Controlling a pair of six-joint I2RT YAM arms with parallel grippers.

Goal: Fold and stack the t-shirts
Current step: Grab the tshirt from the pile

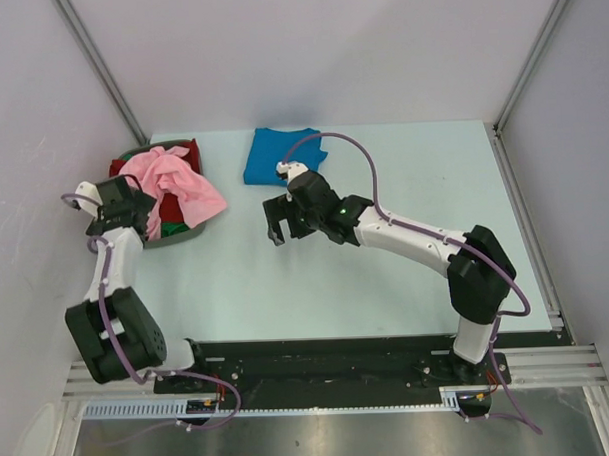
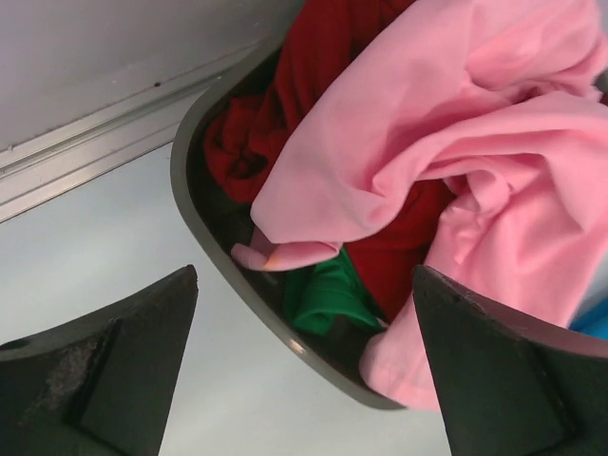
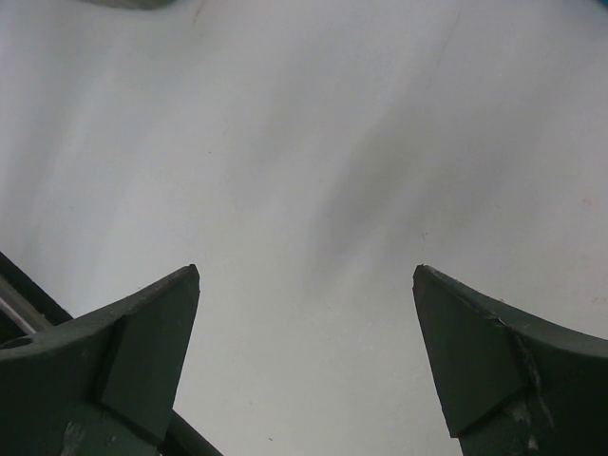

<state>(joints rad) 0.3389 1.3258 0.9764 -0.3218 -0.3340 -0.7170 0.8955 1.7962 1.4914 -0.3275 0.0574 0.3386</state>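
A grey basket (image 1: 197,231) at the table's left holds a crumpled pink t-shirt (image 1: 178,182), a red one (image 1: 171,210) and a green one (image 2: 328,293). The pink t-shirt (image 2: 456,161) spills over the basket rim (image 2: 249,285). My left gripper (image 1: 142,216) hangs open just above the basket's near edge, nothing between its fingers (image 2: 114,370). A folded blue t-shirt (image 1: 278,154) lies flat at the back centre. My right gripper (image 1: 281,221) stands open over bare table, a little in front of the blue t-shirt, holding nothing.
White walls with metal posts (image 1: 99,65) close in the table on the left, back and right. A black rail (image 1: 319,363) runs along the near edge by the arm bases. The right arm (image 1: 415,244) stretches diagonally across the table's right half.
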